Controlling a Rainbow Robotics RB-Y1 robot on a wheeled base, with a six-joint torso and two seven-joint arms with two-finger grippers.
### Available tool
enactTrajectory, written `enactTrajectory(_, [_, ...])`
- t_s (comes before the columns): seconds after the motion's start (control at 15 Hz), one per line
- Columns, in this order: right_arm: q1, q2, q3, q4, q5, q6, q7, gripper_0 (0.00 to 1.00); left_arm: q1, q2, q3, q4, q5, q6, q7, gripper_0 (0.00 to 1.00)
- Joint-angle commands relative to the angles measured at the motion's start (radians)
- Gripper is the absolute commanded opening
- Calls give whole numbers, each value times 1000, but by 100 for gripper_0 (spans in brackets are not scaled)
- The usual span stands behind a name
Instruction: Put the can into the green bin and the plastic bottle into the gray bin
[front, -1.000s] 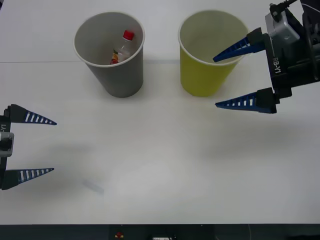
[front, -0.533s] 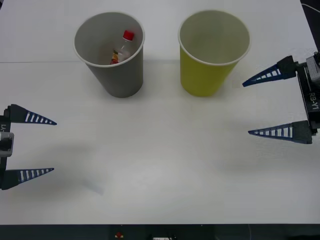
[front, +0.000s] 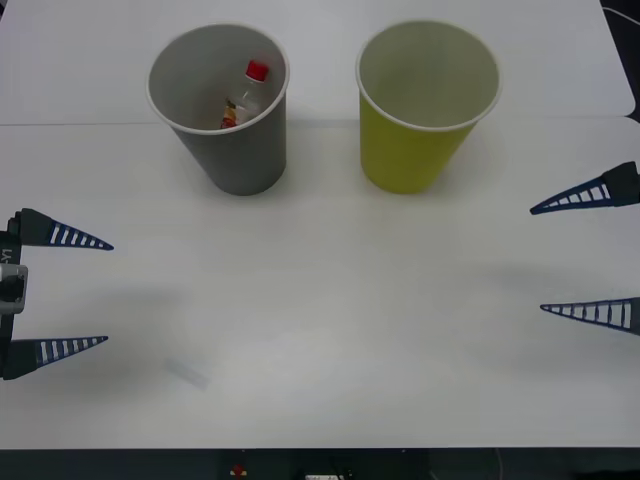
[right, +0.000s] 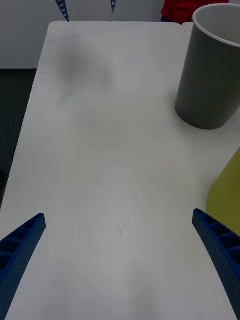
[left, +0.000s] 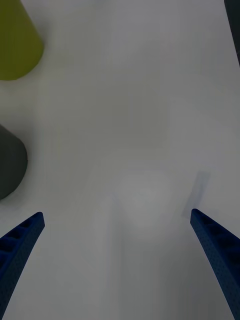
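Note:
The gray bin stands at the back left of the white table, and the plastic bottle leans inside it, red cap up. To its right stands the green bin; the can is hidden. My right gripper hangs open at the table's right edge, apart from the green bin, nothing between its fingers. Its wrist view shows the gray bin and a slice of the green bin. My left gripper is open and empty at the left edge, with the green bin and gray bin beyond it.
A faint pale strip lies flat on the table near the front left, also seen as a pale strip from the left wrist. The table's front edge runs well in front of both grippers.
My right gripper has drawn back from over the green bin's rim, moving right and toward the front, still open. The left arm has not moved.

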Motion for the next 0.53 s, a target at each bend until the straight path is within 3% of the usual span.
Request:
enactTrajectory(0.07, [43,-1,-47,0,0,0,18,100,0,0,0,0,0,0,0,100])
enactTrajectory(0.53, [83,-1,-100,2,43,0,32,100,0,0,0,0,0,0,0,100])
